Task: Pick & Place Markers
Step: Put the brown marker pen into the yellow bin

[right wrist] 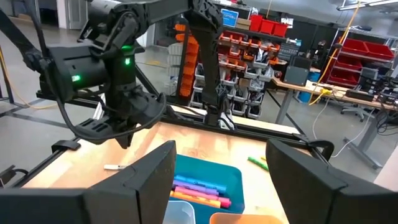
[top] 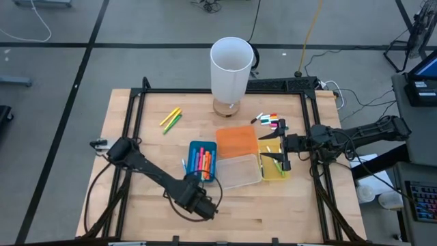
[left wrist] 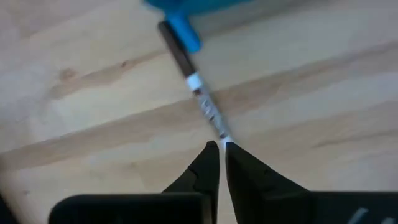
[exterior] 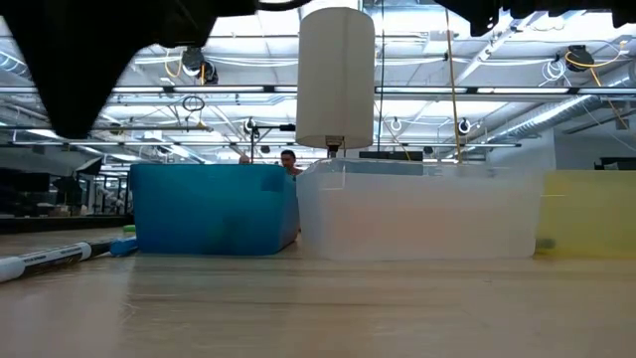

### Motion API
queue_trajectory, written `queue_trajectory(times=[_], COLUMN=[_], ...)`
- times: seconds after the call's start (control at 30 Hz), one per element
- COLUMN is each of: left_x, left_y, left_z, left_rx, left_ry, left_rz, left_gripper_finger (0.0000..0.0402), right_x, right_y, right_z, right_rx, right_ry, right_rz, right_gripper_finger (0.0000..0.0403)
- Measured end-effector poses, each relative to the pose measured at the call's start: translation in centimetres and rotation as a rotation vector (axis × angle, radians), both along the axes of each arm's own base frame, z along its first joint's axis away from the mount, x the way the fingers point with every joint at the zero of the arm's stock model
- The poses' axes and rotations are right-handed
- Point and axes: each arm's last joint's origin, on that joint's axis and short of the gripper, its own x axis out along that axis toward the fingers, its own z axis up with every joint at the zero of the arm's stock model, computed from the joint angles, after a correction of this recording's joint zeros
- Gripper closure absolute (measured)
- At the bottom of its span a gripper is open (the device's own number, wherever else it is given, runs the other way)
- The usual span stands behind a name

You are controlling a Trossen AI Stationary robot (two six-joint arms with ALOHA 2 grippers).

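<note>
Currently the left gripper (left wrist: 219, 146) hovers nearly closed above the white blue-capped marker (left wrist: 194, 81) lying on the wooden table (top: 136, 137) beside the blue rectangular plastic bin (top: 203, 161), while the right gripper (top: 281, 152) hangs spread wide above the yellow bin (top: 270, 171).

**Bins in a row before the cup, markers scattered around them**

Taking the cup (top: 231, 67) at the table's (top: 287, 215) back middle as landmark: four bins sit in front of it, one (top: 237, 141) nearest, another (top: 239, 171) in front of that, a third (top: 203, 161) to their left holding markers (top: 204, 161), a fourth (top: 273, 163) to their right. Three markers (top: 171, 120) lie left of the cup, a small cluster (top: 270, 121) right of it. The left gripper (left wrist: 218, 147) is in front of the left bin, over a marker (left wrist: 198, 94) lying on the table beside it. The right gripper (top: 280, 153) hangs over the rightmost bin.
</note>
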Motion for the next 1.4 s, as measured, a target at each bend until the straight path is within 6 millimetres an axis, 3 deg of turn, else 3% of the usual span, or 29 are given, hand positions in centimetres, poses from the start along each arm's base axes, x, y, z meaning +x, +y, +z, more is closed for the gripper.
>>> queue_trajectory(times=[0.13,0.4,0.53,0.87,1.17,1.4], left_x=[0.6,0.9,0.3,-0.4,-1.1,-0.6], left_y=[0.9,2.0,2.2,2.5,3.1,3.5], left_z=[0.0,-0.5,-1.9,-5.8,-7.0,-8.0], left_rx=[-0.005,0.014,0.037,-0.008,-0.008,-0.05], left_ry=[-0.012,0.008,0.046,0.046,0.097,0.011], left_rz=[0.028,0.125,0.133,0.128,0.149,0.145], left_gripper_finger=[0.0331,0.0202,0.0174,0.0182,0.0207,0.0232], right_x=[0.0,0.0,0.0,0.0,0.0,0.0], right_y=[0.0,0.0,0.0,0.0,0.0,0.0], right_z=[0.0,-0.1,-0.1,-0.1,-0.1,-0.2], right_rx=[-0.005,-0.002,-0.002,0.021,0.019,0.018], right_ry=[-0.001,0.008,0.008,0.009,0.007,0.019], right_rz=[0.0,0.0,0.001,0.001,0.001,0.001], right_gripper_finger=[0.0165,0.0165,0.0165,0.0165,0.0165,0.0165])
